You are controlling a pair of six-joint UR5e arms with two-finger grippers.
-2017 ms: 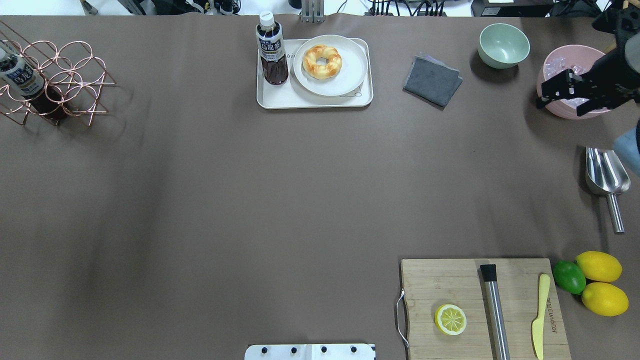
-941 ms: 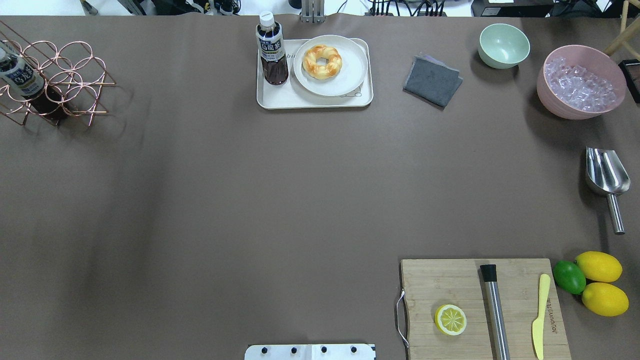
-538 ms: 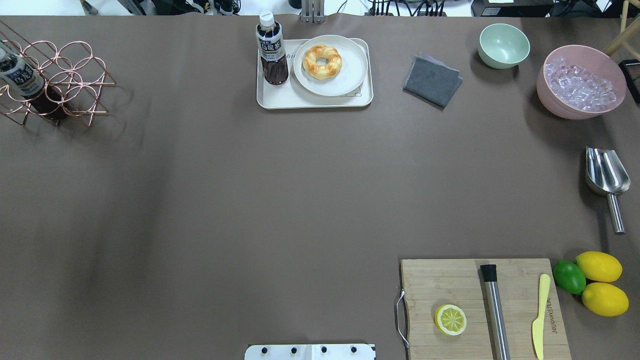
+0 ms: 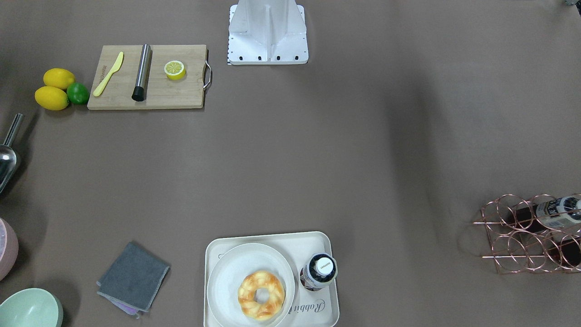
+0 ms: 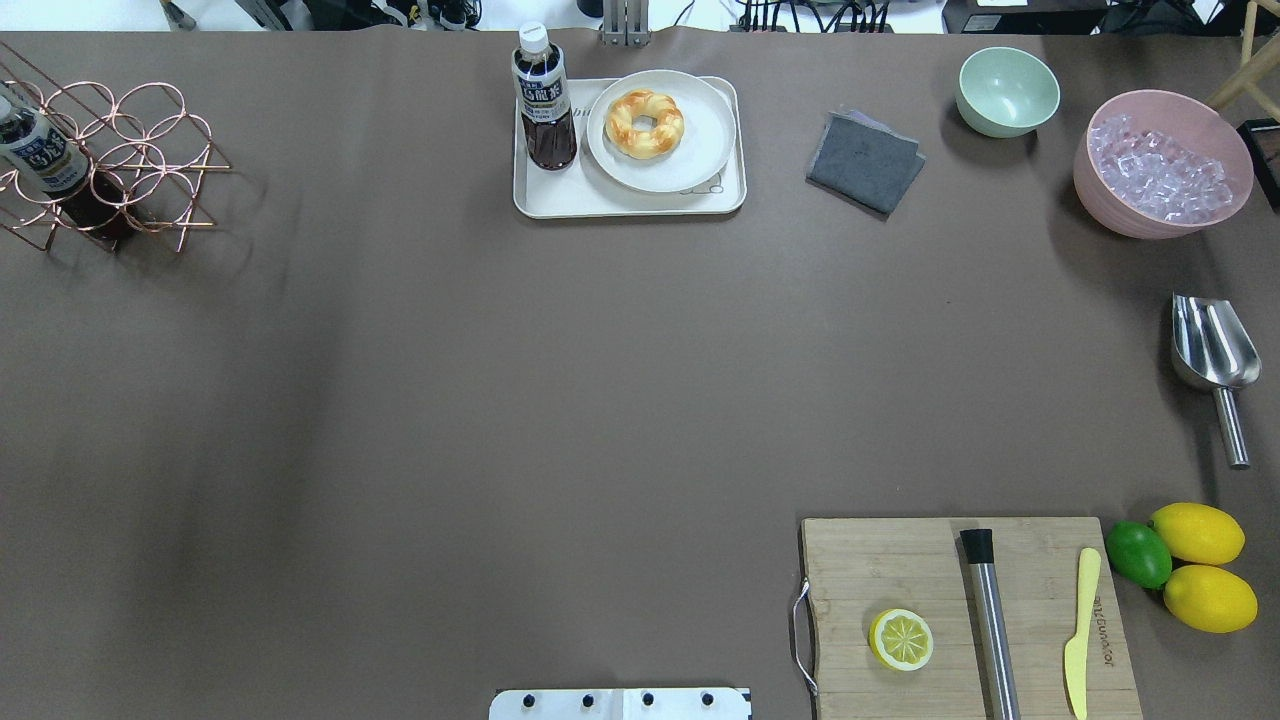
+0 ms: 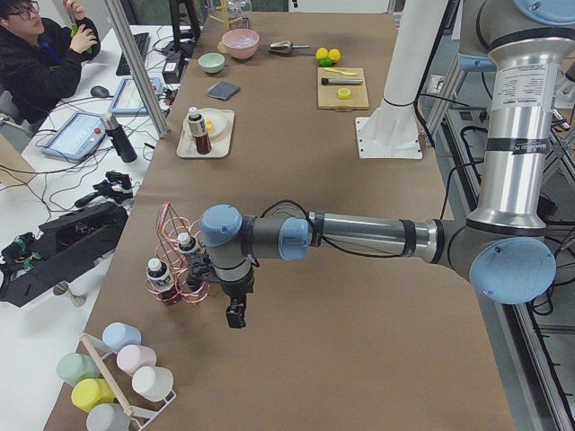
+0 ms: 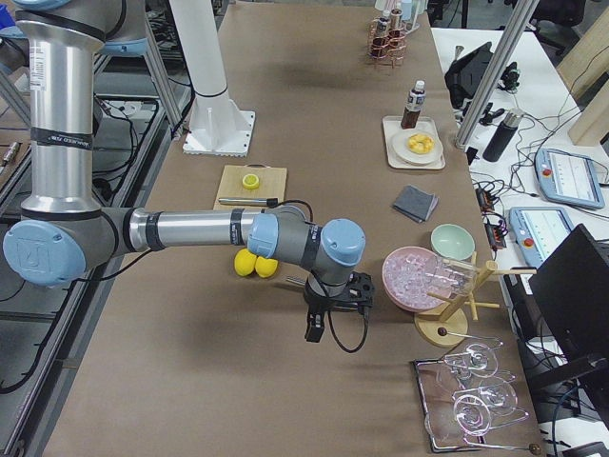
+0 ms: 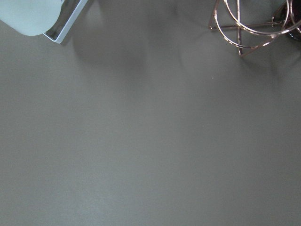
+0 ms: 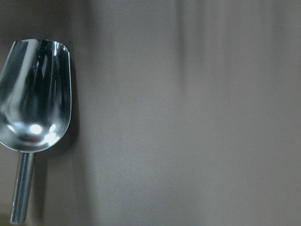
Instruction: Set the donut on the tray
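Observation:
The donut is a golden twisted ring. It lies on a round white plate that sits on the cream tray at the table's far middle. It also shows in the front-facing view, on the plate and tray. A dark tea bottle stands on the tray beside the plate. My left gripper hangs near the wire rack, over the table's left part, far from the tray. My right gripper hangs near the pink bowl at the right end. It is open; I cannot tell whether the left one is open or shut.
A grey cloth, a green bowl and a pink bowl of ice lie right of the tray. A steel scoop, lemons, and a cutting board with a lemon half are at the right. A copper rack stands far left.
Two seconds ago my right gripper was over the pink bowl at the overhead view's right edge; it has left that view. Donut, plate and tray have not moved.

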